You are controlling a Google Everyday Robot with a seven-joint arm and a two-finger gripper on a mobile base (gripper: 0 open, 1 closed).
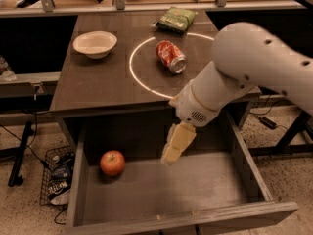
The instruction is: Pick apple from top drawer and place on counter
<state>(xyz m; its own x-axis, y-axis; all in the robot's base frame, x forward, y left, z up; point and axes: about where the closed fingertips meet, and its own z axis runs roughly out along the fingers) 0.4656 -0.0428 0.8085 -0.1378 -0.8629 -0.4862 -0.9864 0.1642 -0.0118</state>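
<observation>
Drawer (247, 168) pulled out. Apple (112, 162) on its floor, left side, near the left wall. Tool (173, 147) hangs over the drawer's middle, right of the apple, apart from it; spread or together not discernible. Worktop (98, 84) carries soda can (171, 57), bowl (95, 43), green bag (176, 18).
</observation>
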